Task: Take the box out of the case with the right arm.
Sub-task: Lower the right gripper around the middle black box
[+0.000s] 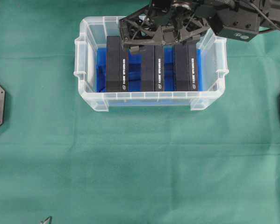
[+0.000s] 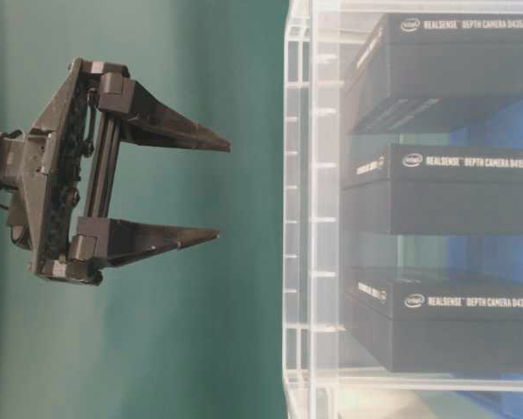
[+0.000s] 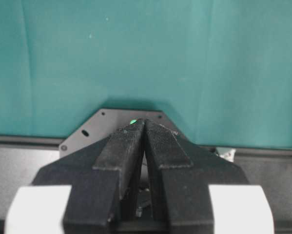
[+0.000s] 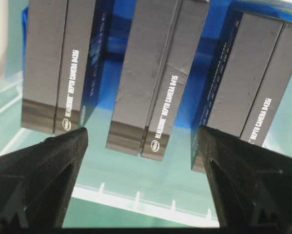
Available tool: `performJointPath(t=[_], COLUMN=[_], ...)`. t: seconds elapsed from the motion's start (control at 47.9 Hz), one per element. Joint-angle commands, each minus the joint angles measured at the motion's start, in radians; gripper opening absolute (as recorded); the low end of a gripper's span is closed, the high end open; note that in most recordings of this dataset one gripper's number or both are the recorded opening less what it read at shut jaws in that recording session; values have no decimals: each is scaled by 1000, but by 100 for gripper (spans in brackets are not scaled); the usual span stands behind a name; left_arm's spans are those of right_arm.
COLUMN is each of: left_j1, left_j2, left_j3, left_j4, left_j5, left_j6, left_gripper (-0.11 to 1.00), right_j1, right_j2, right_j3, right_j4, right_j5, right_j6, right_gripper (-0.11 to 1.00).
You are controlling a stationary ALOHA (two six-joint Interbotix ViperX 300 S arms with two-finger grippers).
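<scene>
While right fingers (image 4: 233, 175) spread, middle box (image 4: 150, 83) seemingly has side gaps.

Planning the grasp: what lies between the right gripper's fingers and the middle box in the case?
Nothing. In the right wrist view the open right gripper frames the middle box in the case with only clear space between.
</scene>
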Motion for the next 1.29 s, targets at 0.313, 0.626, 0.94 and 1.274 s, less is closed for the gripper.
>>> performJointPath(t=[0.313,0.626,0.94,1.274], left_j1=[-2,-2,-2,-2], left_j2=[3,2,2,3], left_j3=[-26,-26,-26,-26], left_j4=[3,3,3,3], left_j5=[-2,-2,-2,-2], left_j6=[2,2,2,2], left_gripper=[0,0,0,0], right_j1=[3,3,0,-12], right_j2=[-15,2,32,40], right_j3=[-26,-20,23,112], right_j4=[0,0,-3,-3], right_j5=[-5,-14,-44,-160], right_j6=[0,2,6,12], right_gripper=[89,89,89,89])
